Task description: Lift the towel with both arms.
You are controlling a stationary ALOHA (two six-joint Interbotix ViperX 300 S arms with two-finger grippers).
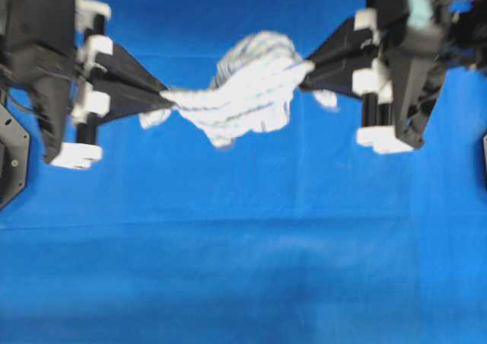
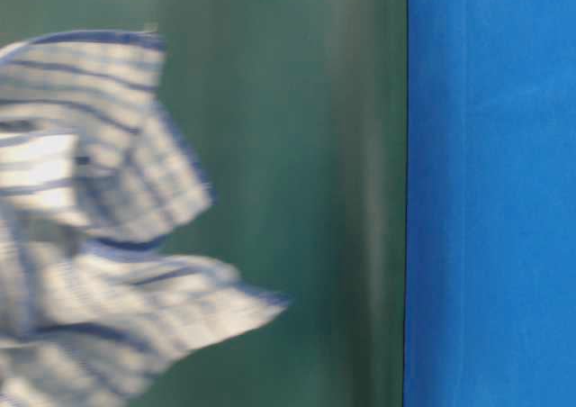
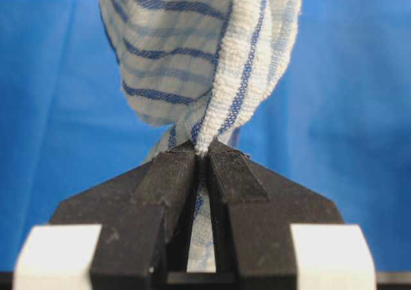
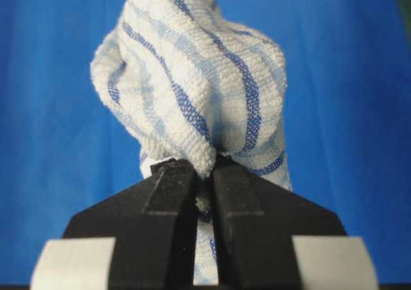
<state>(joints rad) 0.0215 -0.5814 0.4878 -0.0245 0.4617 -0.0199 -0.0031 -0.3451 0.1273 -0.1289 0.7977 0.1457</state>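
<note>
Left gripper (image 1: 169,97) and right gripper (image 1: 306,68) each clamp a towel (image 1: 247,93) end, so we should raise them evenly, avoiding stretching it.

overhead: white blue-striped cloth towel (image 1: 243,93) blurred, stripes unreadable | black left gripper (image 1: 169,97) arm cut by left edge | table-level: towel smeared, cut by left edge, both grippers out of frame | wrist views: towel's top cropped, pinched corners hidden between fingers
</note>
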